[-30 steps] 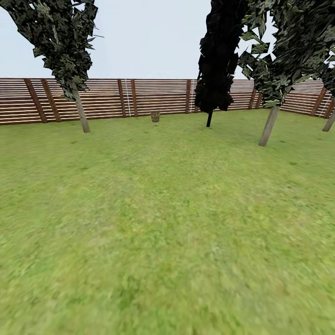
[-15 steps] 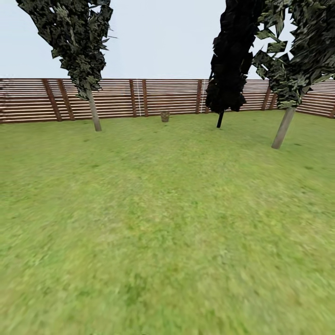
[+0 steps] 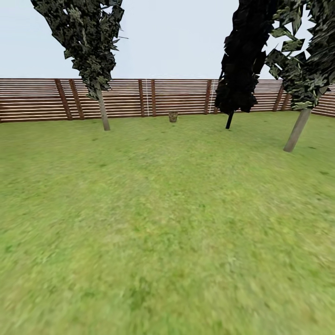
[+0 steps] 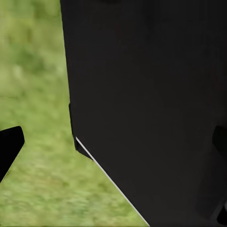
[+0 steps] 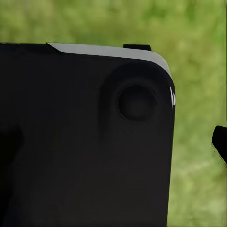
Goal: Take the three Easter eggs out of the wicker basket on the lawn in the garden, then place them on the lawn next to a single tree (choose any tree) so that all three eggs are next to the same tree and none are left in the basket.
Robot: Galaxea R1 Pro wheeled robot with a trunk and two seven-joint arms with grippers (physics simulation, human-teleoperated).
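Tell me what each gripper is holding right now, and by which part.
It cannot be told. Both wrist views show only fingertip edges, a dark robot body and the lawn. The basket stands far off by the fence.

The robot's body appeared in the two wrist views as flat, matte black surfaces close to the cameras. In the left wrist view a broad black panel (image 4: pixel 151 104) had a straight slanted lower edge trimmed with a thin pale line, and a small dark step notched its side. Black fingertips (image 4: pixel 9 144) of pointed shape poked in at the picture's edges. In the right wrist view a black housing (image 5: pixel 85 142) had a rounded corner, a light grey bevel along its upper edge and a thin white glint at the corner. A round recessed socket (image 5: pixel 136 101) was sunk into a raised boss on its face. Another black pointed tip (image 5: pixel 220 142) showed at the side.
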